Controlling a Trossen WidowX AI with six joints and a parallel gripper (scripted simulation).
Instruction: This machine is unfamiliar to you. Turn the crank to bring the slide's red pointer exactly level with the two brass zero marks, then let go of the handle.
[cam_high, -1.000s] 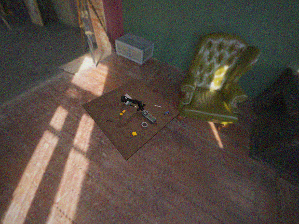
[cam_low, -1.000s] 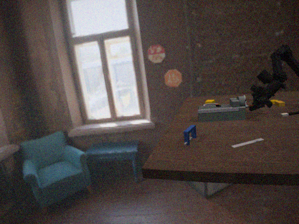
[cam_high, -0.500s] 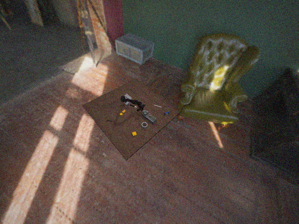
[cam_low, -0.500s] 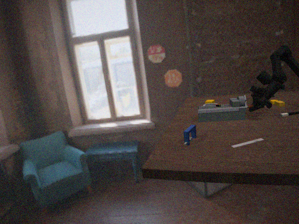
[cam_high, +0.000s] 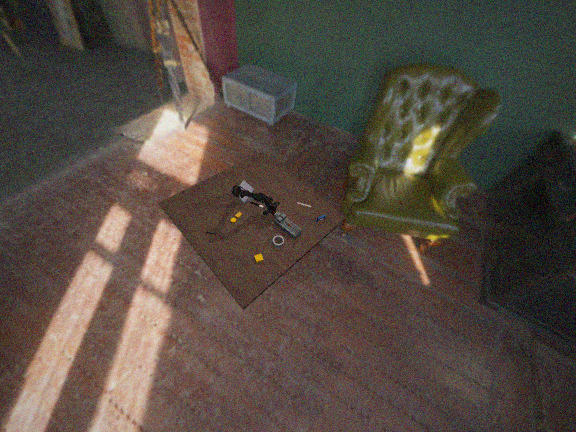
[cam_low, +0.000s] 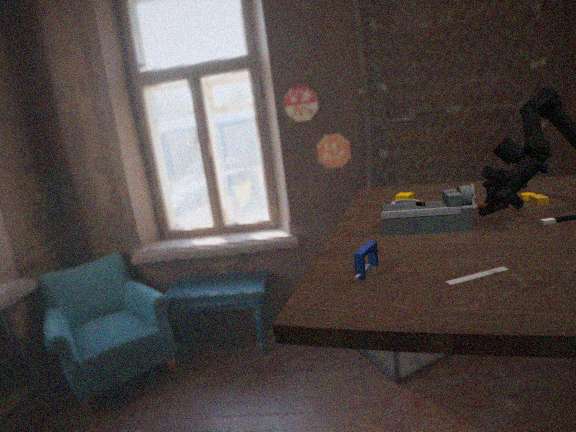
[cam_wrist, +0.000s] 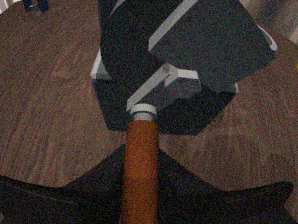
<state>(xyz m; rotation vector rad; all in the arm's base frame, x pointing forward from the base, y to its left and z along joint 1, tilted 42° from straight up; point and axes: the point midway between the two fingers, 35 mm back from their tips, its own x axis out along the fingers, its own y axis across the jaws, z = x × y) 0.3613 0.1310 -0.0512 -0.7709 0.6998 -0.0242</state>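
The grey crank machine (cam_high: 287, 224) (cam_low: 425, 222) (cam_wrist: 215, 50) stands on the table, its crank end facing my arm. In the wrist view, a light grey crank arm (cam_wrist: 150, 90) runs down and left from the hub to the orange-brown handle (cam_wrist: 141, 150). My gripper (cam_high: 272, 212) (cam_low: 482, 210) (cam_wrist: 139, 151) is shut on this handle, with a dark finger on each side. A small dark and reddish spot (cam_low: 420, 203) shows on the machine's top in the exterior view. Whether it is the pointer is too small to tell. The brass zero marks cannot be made out, and the slide is hidden in the wrist view.
A blue arch (cam_high: 320, 218) (cam_low: 359, 265) and a white strip (cam_high: 304, 204) (cam_low: 477, 276) lie beside the machine. A pale ring (cam_high: 273, 240) and a yellow block (cam_high: 258, 257) (cam_low: 404, 195) are on its other side. Two yellow pieces (cam_high: 236, 217) lie nearer the arm's base.
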